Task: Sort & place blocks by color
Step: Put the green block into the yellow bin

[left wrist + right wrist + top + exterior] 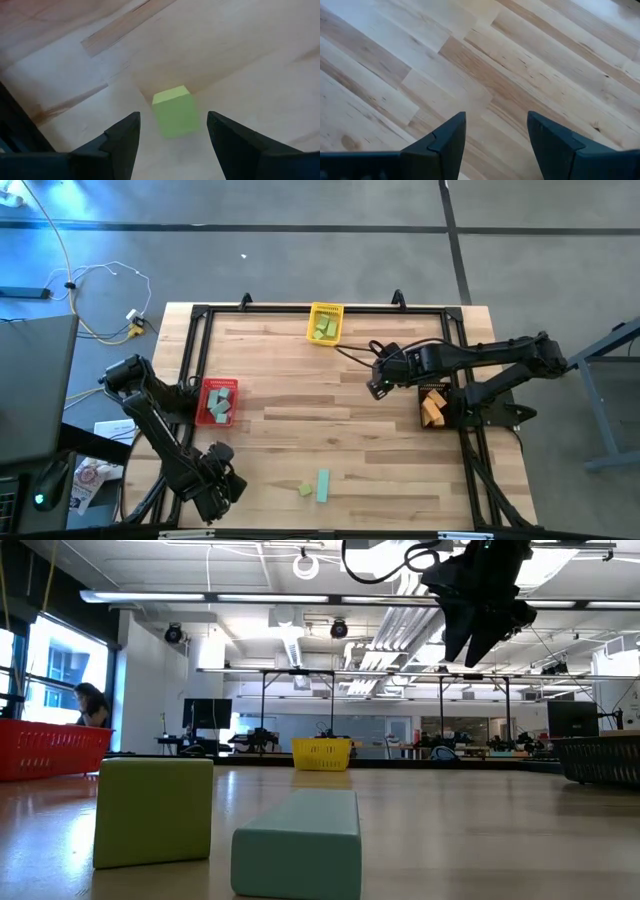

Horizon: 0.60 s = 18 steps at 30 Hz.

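Overhead, a pale wooden desk (340,430) fills the middle of the scene, edged by a black frame. Two dark arms reach over it. The right arm stretches in from the right edge, and its claw (378,383) hangs over bare wood right of centre; its wrist camera shows the claw (495,135) with fingers about half open and only wood planks between them. In the low view this claw (480,635) hangs high above the desk. The left arm bends down the left side, and its claw (225,485) sits near the front left corner. Its wrist camera shows the claw (172,137) about half open, with a light green cube (174,111) on the wood just ahead of the gap, touching neither finger.

Three bins stand on the desk. A red bin (204,402) at the left edge holds teal blocks (221,406). A yellow bin (325,308) at the middle of the far edge holds light green blocks (322,328). A black bin (424,408) at the right edge (partly hidden under the right arm) holds orange blocks (433,406).

Two loose blocks lie near the front edge, just right of the left claw: a teal bar (323,485) and, just beside it on its left, the light green cube (305,490). From desk height the cube (153,810) and the bar (297,840) loom close, a small gap between them.
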Each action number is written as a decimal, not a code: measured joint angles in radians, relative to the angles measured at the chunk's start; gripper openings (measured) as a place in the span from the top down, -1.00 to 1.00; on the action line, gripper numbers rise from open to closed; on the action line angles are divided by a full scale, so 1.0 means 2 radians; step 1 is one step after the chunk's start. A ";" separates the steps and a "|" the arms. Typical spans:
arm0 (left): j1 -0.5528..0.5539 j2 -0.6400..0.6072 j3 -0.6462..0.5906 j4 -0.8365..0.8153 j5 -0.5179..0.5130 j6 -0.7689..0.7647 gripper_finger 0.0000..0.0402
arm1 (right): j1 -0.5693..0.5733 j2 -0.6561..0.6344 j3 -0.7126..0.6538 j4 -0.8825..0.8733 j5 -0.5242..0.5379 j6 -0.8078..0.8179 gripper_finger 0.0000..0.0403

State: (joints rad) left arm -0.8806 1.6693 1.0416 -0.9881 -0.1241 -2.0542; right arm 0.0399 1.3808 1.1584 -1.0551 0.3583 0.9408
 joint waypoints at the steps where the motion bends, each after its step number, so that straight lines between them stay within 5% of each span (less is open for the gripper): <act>1: 0.000 0.004 0.000 0.000 0.003 -0.005 -0.07 | 0.000 0.000 0.000 0.000 0.000 0.000 0.02; 18: 0.002 0.057 0.000 0.014 0.013 -0.002 -0.07 | 0.000 0.000 0.000 0.005 -0.011 0.000 0.02</act>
State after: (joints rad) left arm -0.8776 1.7831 1.0412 -0.9604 -0.0978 -2.0578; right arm 0.0402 1.3811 1.1584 -1.0444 0.3362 0.9413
